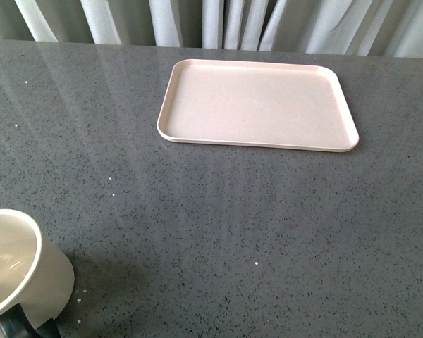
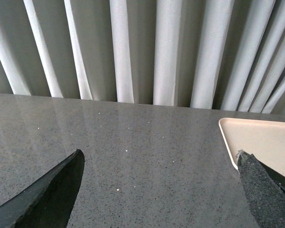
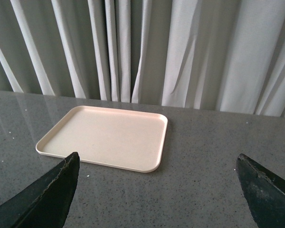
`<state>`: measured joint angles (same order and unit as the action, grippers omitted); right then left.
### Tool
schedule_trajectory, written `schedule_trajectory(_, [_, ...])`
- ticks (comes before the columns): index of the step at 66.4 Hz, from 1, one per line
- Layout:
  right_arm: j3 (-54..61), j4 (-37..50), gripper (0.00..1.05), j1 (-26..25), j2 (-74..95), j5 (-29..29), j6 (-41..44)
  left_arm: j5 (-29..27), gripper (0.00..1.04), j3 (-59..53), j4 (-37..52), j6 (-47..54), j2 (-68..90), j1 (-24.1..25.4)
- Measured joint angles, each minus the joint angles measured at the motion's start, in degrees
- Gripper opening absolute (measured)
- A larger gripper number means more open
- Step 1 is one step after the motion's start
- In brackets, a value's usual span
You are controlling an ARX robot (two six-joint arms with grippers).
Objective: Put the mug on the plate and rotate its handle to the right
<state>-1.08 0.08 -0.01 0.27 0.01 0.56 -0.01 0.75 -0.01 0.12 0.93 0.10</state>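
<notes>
The cream-white mug [image 1: 17, 271] stands upright at the front left corner of the front view, cut off by the frame edge. Its black handle [image 1: 17, 325] points toward the front edge. No smiley face shows. The pale pink plate [image 1: 257, 104] lies empty at the back centre of the grey table. It also shows in the right wrist view [image 3: 107, 137], and one corner of it shows in the left wrist view [image 2: 259, 142]. My left gripper [image 2: 161, 190] is open and empty over bare table. My right gripper [image 3: 156, 190] is open and empty, short of the plate. Neither gripper shows in the front view.
The dark grey speckled table [image 1: 218, 232] carries only the mug and the plate. White pleated curtains [image 1: 218, 21] hang along the table's far edge.
</notes>
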Motion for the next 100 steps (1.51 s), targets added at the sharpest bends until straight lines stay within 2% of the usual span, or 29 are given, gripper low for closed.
schedule_trajectory(42, [0.0, 0.0, 0.96, 0.0, 0.0, 0.0, 0.0, 0.8, 0.95, 0.2, -0.4, -0.1, 0.3, 0.1])
schedule_trajectory(46, [0.0, 0.0, 0.96, 0.0, 0.0, 0.0, 0.0, 13.0, 0.95, 7.2, -15.5, -1.3, 10.3, 2.8])
schedule_trajectory(49, [0.0, 0.0, 0.96, 0.0, 0.0, 0.0, 0.0, 17.8, 0.95, 12.1, -19.9, -1.0, 21.4, 3.5])
schedule_trajectory(59, [0.0, 0.0, 0.96, 0.0, 0.0, 0.0, 0.0, 19.1, 0.95, 19.7, -13.5, 5.4, 43.2, 6.2])
schedule_trajectory(70, [0.0, 0.0, 0.96, 0.0, 0.0, 0.0, 0.0, 19.5, 0.95, 23.8, -12.2, 12.3, 56.2, 10.6])
schedule_trajectory(81, [0.0, 0.0, 0.96, 0.0, 0.0, 0.0, 0.0, 20.8, 0.95, 25.4, -14.7, 17.4, 61.7, 13.2])
schedule_trajectory(100, [0.0, 0.0, 0.96, 0.0, 0.0, 0.0, 0.0, 20.6, 0.95, 26.0, -14.5, 21.8, 67.1, 13.2])
